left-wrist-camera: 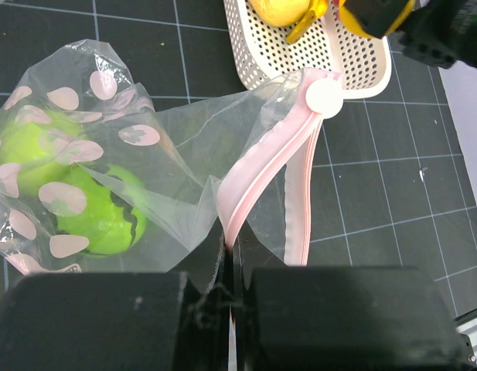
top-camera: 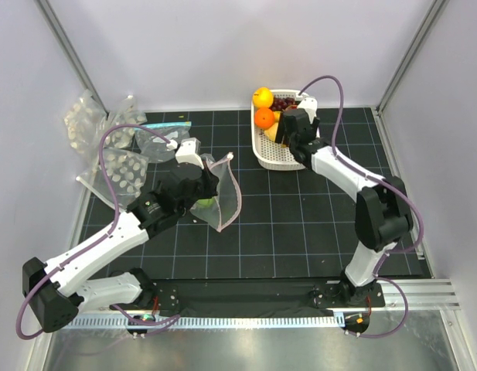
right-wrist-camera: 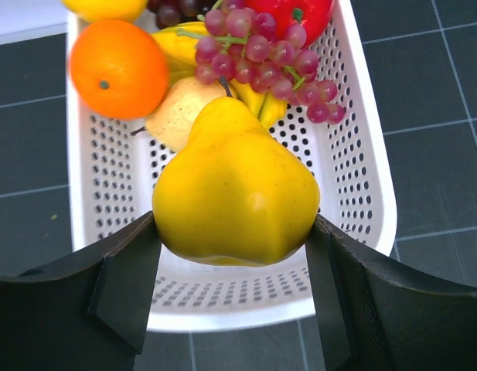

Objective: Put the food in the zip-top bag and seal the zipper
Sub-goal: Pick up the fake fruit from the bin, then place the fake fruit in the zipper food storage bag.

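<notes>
The zip-top bag (top-camera: 225, 195) lies left of centre with its mouth open toward the right. In the left wrist view the bag (left-wrist-camera: 176, 154) holds two green fruits (left-wrist-camera: 99, 220). My left gripper (top-camera: 198, 179) (left-wrist-camera: 232, 259) is shut on the pinkish zipper (left-wrist-camera: 261, 166), near its white slider (left-wrist-camera: 324, 98). My right gripper (top-camera: 284, 133) (right-wrist-camera: 233, 251) is shut on a yellow pear (right-wrist-camera: 234, 193) and holds it over the near end of the white basket (right-wrist-camera: 362, 209).
The white basket (top-camera: 278, 154) at back centre holds an orange, grapes (right-wrist-camera: 261, 50) and a red pepper (right-wrist-camera: 300, 11). Several other dotted bags (top-camera: 107, 151) and a teal-strip bag (top-camera: 165, 127) lie at back left. Enclosure walls stand on the left, right and far sides.
</notes>
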